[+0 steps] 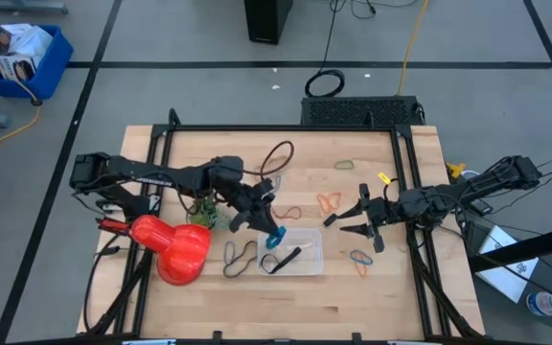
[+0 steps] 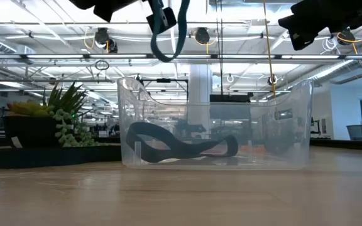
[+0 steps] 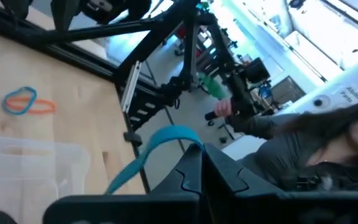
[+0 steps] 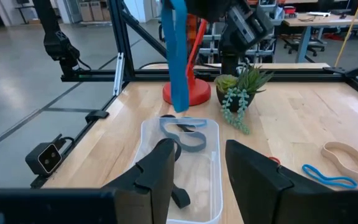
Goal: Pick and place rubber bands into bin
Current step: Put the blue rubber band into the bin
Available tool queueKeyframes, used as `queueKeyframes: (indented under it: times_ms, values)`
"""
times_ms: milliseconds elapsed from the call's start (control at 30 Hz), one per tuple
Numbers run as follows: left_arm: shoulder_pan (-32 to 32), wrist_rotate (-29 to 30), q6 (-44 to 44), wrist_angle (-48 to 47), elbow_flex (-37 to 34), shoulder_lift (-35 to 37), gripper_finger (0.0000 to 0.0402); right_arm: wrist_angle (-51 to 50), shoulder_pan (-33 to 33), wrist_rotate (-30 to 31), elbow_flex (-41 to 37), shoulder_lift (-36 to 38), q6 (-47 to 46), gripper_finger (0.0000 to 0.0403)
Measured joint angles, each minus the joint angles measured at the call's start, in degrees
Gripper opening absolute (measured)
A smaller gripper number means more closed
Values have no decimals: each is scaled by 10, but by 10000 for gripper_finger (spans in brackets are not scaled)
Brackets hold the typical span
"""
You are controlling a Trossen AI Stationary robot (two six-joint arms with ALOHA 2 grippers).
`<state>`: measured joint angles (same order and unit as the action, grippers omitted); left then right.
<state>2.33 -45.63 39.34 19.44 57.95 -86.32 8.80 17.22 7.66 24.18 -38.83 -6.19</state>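
Observation:
A wide blue rubber band [image 4: 178,56] hangs from my left gripper [image 1: 262,216], which is shut on it above the left end of the clear bin [image 1: 305,259]. In the low view its loop [image 2: 168,37] dangles above the bin's wall [image 2: 131,100]. A black band [image 2: 181,145] lies on the bin's floor. My right gripper [image 1: 357,218] waits open at the bin's right, holding nothing; its fingers [image 4: 163,168] frame the bin [image 4: 211,186]. More rubber bands lie loose on the table: brown [image 1: 278,153], orange [image 1: 329,201], black [image 1: 240,259]. My left gripper pinches the blue band's upper end [image 3: 185,138] between its two shut fingers [image 3: 225,171]. The fingers come roughly level from the table's left side. The band hangs slack below them as an open loop [image 2: 168,53], lifted clear of the table and the bin.
A red desk lamp [image 1: 175,247] and a small green plant [image 1: 204,211] stand at the left of the bin under my left arm. Blue and orange bands [image 1: 360,259] lie near my right gripper, a green one [image 1: 343,165] farther back. A person [image 3: 328,149] sits beyond the table.

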Motion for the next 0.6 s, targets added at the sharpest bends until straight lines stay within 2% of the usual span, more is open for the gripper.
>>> queueKeyframes:
  times_ms: [167,600]
  values:
    - [-4,1,-14,-14,0,-20,8,0,0,0,0,0,0,141]
    - [-20,-21,-24,0,0,-146,10,0,0,0,0,0,-6,141]
